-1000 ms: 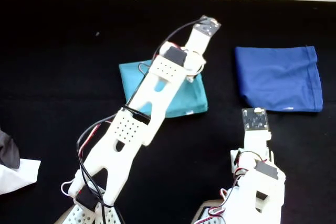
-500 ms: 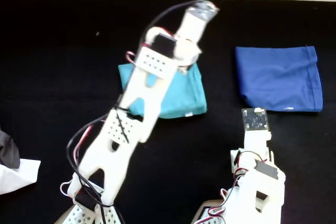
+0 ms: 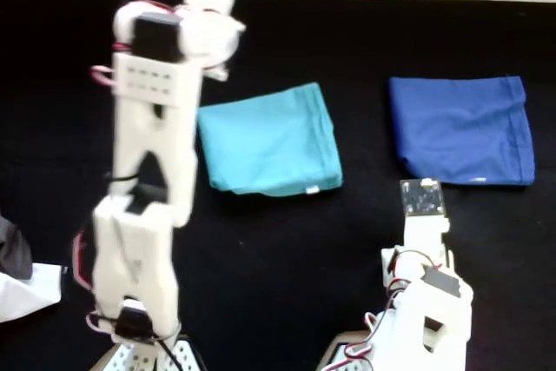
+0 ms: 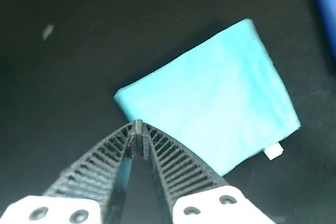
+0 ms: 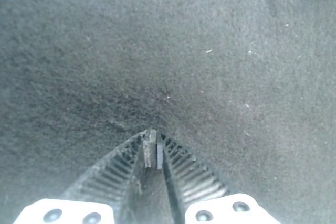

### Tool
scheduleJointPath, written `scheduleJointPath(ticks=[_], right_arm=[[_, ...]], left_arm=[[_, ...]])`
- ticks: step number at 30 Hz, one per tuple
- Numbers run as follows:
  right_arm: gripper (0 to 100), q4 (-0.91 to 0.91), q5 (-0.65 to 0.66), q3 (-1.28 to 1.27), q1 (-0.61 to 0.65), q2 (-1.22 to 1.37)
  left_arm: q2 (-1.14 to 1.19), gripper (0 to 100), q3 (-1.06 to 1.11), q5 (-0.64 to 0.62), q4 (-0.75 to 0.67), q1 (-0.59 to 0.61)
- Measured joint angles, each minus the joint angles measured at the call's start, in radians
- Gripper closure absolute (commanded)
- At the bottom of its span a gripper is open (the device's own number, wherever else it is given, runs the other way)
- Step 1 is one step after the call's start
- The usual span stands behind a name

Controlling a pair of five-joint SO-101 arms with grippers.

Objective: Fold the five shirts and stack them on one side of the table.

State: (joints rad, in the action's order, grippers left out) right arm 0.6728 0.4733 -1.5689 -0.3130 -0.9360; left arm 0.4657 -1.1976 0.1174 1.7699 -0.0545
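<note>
Teal fabric shirt, folded to a rough square (image 3: pixel 265 141): lies mid-table on the black tablecloth (image 3: pixel 69 145), let go and fully uncovered.

Left gripper (image 4: pixel 137 135): fingers clenched together, holding nothing, raised with the shirt in sight beyond its tips. A second ago its arm stretched across this shirt. It has since lifted and swung toward the table's left, and the shirt has not shifted. Judged: fold finished, stacking not yet done.

Royal-blue folded shirt (image 3: pixel 460 128): well apart to the right, unchanged.

Right gripper (image 5: pixel 152 148): pinched closed, empty, over bare cloth, unmoved.

White and grey crumpled garments (image 3: pixel 22 288): left edge, apparently awaiting folding.
</note>
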Motion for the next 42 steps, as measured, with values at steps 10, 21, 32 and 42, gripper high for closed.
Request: scheduleJointPath(ticks=[10,21,32,42], right_arm=[[99.2,0.0,0.0,0.0,0.0,0.0],[86.9,0.404,-0.103,0.387,0.153,0.005],[77.9,0.526,-0.328,0.821,0.471,0.146],[65.8,0.614,-0.5,1.35,0.575,0.822]], left_arm=[[-0.473,99,0.921,0.0,-0.028,0.293],[-0.485,99,1.672,0.058,-0.473,0.512],[-0.532,99,1.979,0.078,-0.83,0.655],[-0.612,99,2.067,-0.043,-0.919,0.706]])
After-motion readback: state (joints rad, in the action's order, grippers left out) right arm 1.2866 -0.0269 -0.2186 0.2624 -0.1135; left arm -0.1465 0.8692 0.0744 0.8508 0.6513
